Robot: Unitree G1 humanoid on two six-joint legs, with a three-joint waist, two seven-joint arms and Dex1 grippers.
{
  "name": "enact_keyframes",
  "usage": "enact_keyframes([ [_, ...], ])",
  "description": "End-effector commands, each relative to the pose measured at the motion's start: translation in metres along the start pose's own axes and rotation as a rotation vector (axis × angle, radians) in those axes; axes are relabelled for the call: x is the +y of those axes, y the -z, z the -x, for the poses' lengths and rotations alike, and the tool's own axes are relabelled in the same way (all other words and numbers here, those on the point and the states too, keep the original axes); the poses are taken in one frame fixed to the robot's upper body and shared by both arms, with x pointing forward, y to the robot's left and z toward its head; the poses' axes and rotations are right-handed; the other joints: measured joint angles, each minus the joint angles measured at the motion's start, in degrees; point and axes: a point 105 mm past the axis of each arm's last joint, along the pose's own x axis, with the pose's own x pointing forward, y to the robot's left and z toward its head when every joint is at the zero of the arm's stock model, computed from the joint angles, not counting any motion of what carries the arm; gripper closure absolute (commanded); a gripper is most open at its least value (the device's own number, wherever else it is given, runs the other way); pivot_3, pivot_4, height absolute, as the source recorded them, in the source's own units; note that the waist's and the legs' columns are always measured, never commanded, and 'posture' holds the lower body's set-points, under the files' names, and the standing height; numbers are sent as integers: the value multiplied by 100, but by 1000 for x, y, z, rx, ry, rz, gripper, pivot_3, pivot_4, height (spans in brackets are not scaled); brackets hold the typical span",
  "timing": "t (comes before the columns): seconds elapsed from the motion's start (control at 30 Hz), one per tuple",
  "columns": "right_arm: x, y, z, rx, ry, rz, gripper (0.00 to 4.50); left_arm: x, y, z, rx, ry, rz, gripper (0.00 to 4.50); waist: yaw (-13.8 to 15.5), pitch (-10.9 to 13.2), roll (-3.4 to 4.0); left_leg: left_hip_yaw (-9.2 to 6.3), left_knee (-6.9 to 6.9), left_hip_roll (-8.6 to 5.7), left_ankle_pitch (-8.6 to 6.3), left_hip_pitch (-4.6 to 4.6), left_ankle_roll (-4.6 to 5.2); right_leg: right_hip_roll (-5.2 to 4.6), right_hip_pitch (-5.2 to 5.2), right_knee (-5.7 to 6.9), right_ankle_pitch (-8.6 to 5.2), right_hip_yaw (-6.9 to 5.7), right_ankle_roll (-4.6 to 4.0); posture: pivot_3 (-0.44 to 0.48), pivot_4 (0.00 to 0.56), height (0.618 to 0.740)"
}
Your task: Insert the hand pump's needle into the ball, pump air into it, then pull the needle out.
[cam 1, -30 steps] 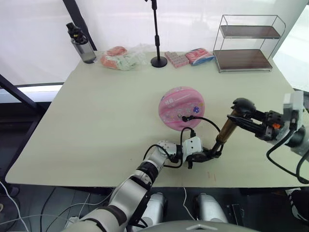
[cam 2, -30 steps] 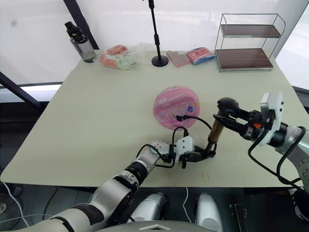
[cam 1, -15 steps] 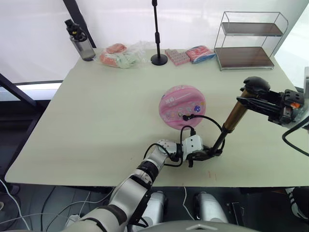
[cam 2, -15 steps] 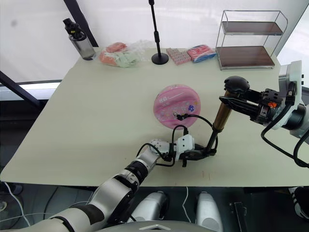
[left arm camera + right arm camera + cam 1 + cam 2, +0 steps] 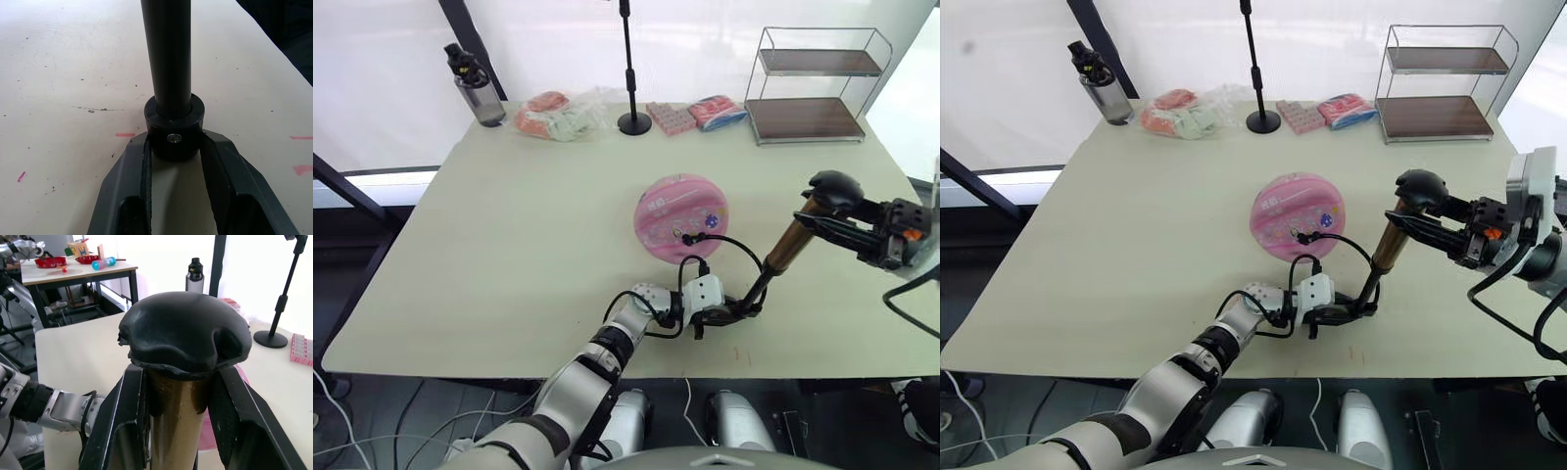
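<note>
Leaning over the table [image 5: 509, 245], I see the hand pump [image 5: 781, 257] standing tilted near the front edge, its base down by the left end effector [image 5: 736, 313] and its top slanting up to the robot's right. The left end effector is clamped on the pump's black base collar; in the left wrist view both fingers [image 5: 131, 161] press the collar's sides, w/ the dark shaft rising from it. The right end effector [image 5: 847, 223] is closed just under the black knob handle [image 5: 834, 183]; the right wrist view shows its two fingers [image 5: 129, 401] squeezing the gold-bronze barrel right below the knob. The pump's barrel sits extended above a thin dark rod that runs down to the base. The ball [image 5: 682, 218], pink w/ small cartoon prints, rests on the table's middle, just beyond the left end effector and apart from both. A thin black hose [image 5: 734, 243] loops from the pump's lower part over to the ball's near side, ending at a small black fitting on the ball's surface; the needle itself is too small to make out. At the table's far edge: a grey bottle [image 5: 475, 90], a pile of packets [image 5: 563, 116], a black stand [image 5: 631, 69], more pink packets [image 5: 697, 115] and a wire shelf rack [image 5: 813, 86].
</note>
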Motion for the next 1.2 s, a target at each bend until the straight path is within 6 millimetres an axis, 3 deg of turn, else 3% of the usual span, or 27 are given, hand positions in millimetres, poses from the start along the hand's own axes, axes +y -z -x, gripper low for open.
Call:
enact_keyframes([
  [0.03, 5, 50, 0, 161, 5, -60, 3420, -22, 36, 7, 106, 51, 98, 3405, -2, -35, -21, -1, -1, 4, 0, 2, 0, 4, 1, 1, -1, -1, 1, 0, 150, 740],
  [0.33, 17, 94, -12, 181, 1, -161, 3420, -22, 36, 7, 107, 52, 94, 3405, -24, -78, -38, -1, -6, 13, 0, 20, -1, 11, 16, 1, -3, -1, 2, 0, 150, 740],
  [0.57, 21, 141, -16, 255, 36, -130, 3420, -22, 36, 7, 105, 50, 96, 3405, -39, -95, -23, 0, -7, 7, 0, 24, -1, 10, 16, 4, -2, 2, 0, 0, 150, 740],
  [0.73, 23, 159, -15, 272, 51, -115, 3420, -22, 36, 7, 105, 50, 95, 3405, -66, -96, -20, 3, -6, -2, 0, 33, -1, 4, 19, 5, -2, 9, 1, 0, 150, 740],
  [0.9, 18, 140, -16, 205, 59, -96, 3420, -22, 36, 8, 106, 48, 95, 3405, -103, -91, -24, 0, -17, -3, -10, 94, 11, 0, 85, -5, -24, 8, 33, 0, 150, 740],
  [1.2, 2, 50, -8, 26, 36, -26, 3420, -23, 36, 7, 104, 55, 96, 3405, -62, -43, 30, -6, -16, -11, -13, 63, 16, -8, 74, -17, -12, 3, 13, 0, 150, 740],
])
